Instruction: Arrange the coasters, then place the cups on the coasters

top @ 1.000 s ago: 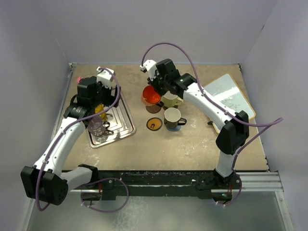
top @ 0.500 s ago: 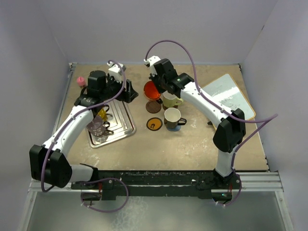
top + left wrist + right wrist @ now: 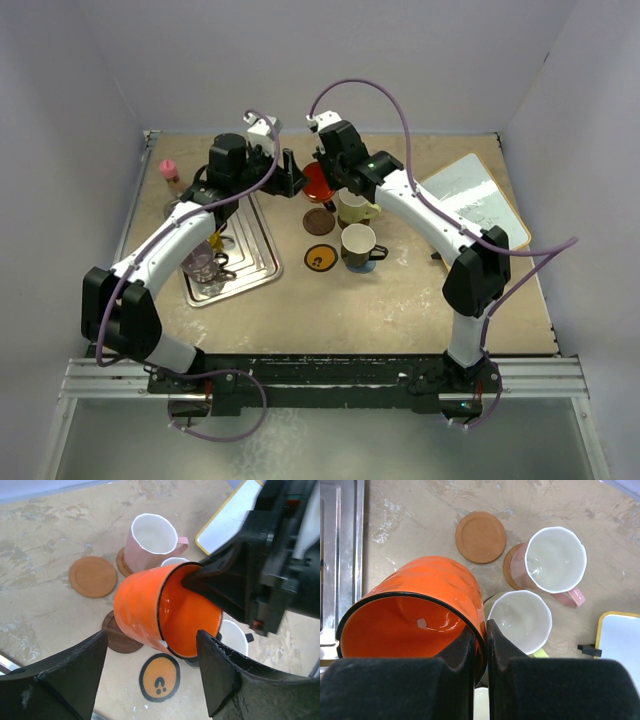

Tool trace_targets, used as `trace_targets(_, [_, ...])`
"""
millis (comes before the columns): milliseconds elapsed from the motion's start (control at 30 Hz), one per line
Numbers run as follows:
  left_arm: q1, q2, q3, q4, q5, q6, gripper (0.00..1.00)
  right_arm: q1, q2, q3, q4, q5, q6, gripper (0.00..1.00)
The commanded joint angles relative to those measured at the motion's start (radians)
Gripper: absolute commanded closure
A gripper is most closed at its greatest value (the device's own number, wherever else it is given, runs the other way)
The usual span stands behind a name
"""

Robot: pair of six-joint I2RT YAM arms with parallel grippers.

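My right gripper point(image 3: 480, 635) is shut on the rim of the red-orange cup point(image 3: 415, 605), holding it tilted above the table. My left gripper point(image 3: 150, 645) is open, its fingertips just to the left of that cup point(image 3: 150, 610) without touching it. Below lie a dark brown coaster point(image 3: 117, 636) and a black coaster with an orange face point(image 3: 160, 676). An orange coaster point(image 3: 92, 576) lies bare. The pink cup point(image 3: 150, 542) stands on a brown coaster point(image 3: 120, 562). The cream cup point(image 3: 520, 620) and the black cup point(image 3: 358, 243) stand beside them.
A silver tray point(image 3: 258, 262) at the left holds a clear purplish glass cup point(image 3: 200, 265) and a yellow cup point(image 3: 214, 232) half hidden by the left arm. A pink-capped bottle point(image 3: 168, 170) stands at the back left. A white yellow-rimmed board point(image 3: 470, 200) lies at the right.
My left arm swung right from over the tray towards the red-orange cup, its jaws narrowing. My right gripper carried the cup slightly back, uncovering the dark brown coaster.
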Motion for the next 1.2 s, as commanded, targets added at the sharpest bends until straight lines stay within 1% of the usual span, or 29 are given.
trace_targets(0, [-0.007, 0.042, 0.052, 0.07, -0.07, -0.003, 0.33, 0.011, -0.082, 0.052, 0.076, -0.004, 0.077, 1.0])
trace_targets(233, [-0.03, 0.08, 0.086, 0.056, -0.109, 0.032, 0.35, 0.031, -0.095, 0.034, 0.082, 0.001, 0.075, 1.0])
trace_targets(367, [-0.033, 0.096, 0.099, 0.043, -0.127, 0.047, 0.42, 0.039, -0.092, 0.026, 0.083, -0.003, 0.072, 1.0])
trace_targets(467, [-0.034, 0.114, 0.106, 0.035, -0.127, 0.062, 0.53, 0.039, -0.092, 0.029, 0.082, -0.01, 0.074, 1.0])
trace_targets(600, [-0.033, 0.122, 0.106, 0.027, -0.116, 0.093, 0.72, 0.039, -0.103, 0.025, 0.081, -0.047, 0.068, 1.0])
trace_targets(667, [-0.033, 0.128, 0.108, 0.026, -0.103, 0.113, 0.85, 0.039, -0.109, 0.026, 0.061, -0.113, 0.067, 1.0])
trace_targets(700, [-0.033, 0.129, 0.112, 0.026, -0.096, 0.123, 0.92, 0.039, -0.11, 0.029, 0.046, -0.176, 0.067, 1.0])
trace_targets(733, [-0.033, 0.129, 0.115, 0.024, -0.09, 0.135, 0.96, 0.038, -0.109, 0.032, 0.043, -0.213, 0.066, 1.0])
trace_targets(867, [-0.033, 0.118, 0.122, 0.033, -0.086, 0.162, 0.97, 0.038, -0.09, 0.053, 0.012, -0.31, 0.043, 1.0])
trace_targets(933, [-0.032, 0.105, 0.116, 0.051, -0.101, 0.162, 0.97, 0.038, -0.078, 0.066, -0.007, -0.316, 0.039, 1.0])
trace_targets(1000, [-0.032, 0.092, 0.108, 0.066, -0.133, 0.165, 0.97, 0.031, -0.069, 0.079, -0.021, -0.319, 0.035, 0.97])
trace_targets(1067, [-0.033, 0.076, 0.095, 0.082, -0.162, 0.171, 0.97, 0.018, -0.068, 0.086, -0.032, -0.335, 0.035, 0.89])
trace_targets(1133, [-0.032, 0.064, 0.085, 0.093, -0.182, 0.179, 0.97, 0.007, -0.068, 0.091, -0.039, -0.348, 0.036, 0.75])
trace_targets(1167, [-0.032, 0.062, 0.084, 0.093, -0.19, 0.181, 0.97, 0.002, -0.068, 0.092, -0.042, -0.351, 0.035, 0.71])
